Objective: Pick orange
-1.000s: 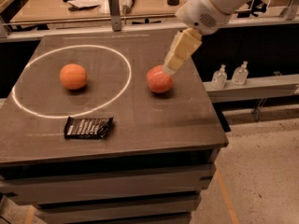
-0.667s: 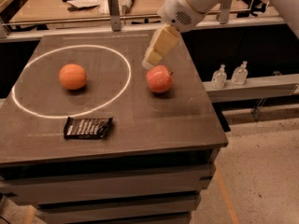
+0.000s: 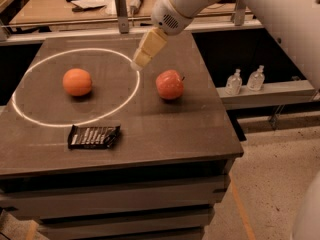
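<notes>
Dark grey bench (image 3: 165, 134) fills the frame, and our round, matte orange (image 3: 77, 82) sits left of centre inside a white ring (image 3: 85, 49). Our beige pincer (image 3: 138, 62) hovers at upper centre, empty; we cannot tell whether it is open or closed. We should travel left and descend centred. A red stemmed apple (image 3: 169, 84) lies to the right and a black-wrapped snack bar (image 3: 94, 136) below; neither blocks us.

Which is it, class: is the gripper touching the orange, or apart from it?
Apart. The camera view shows the gripper above the middle of the tabletop, bare surface separating it from the orange.
</notes>
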Controlling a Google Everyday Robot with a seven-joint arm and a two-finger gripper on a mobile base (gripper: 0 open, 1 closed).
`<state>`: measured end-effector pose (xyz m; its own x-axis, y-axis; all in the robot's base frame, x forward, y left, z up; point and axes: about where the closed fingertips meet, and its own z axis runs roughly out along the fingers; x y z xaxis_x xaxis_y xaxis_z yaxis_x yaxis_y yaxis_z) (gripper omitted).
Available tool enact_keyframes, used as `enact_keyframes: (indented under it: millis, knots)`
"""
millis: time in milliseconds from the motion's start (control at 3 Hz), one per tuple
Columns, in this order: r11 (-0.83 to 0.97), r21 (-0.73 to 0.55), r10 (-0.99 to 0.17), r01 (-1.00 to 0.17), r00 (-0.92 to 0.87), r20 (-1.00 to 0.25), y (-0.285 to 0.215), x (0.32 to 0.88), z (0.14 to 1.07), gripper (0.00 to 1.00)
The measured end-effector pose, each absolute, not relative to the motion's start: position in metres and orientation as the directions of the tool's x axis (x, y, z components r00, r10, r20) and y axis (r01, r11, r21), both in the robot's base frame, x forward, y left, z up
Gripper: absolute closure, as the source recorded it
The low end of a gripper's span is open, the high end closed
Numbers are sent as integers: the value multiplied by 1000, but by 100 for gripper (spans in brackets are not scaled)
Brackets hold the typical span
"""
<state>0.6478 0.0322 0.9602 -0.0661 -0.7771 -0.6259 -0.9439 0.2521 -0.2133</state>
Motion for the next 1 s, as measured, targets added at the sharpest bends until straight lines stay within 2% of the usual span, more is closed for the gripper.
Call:
enact_keyframes:
  millis: [333, 1000]
  knots:
    - [259, -191, -751, -947, -73, -656, 59, 654, 959, 0]
    - [163, -198, -755, -967, 7, -656, 142, 637, 937, 0]
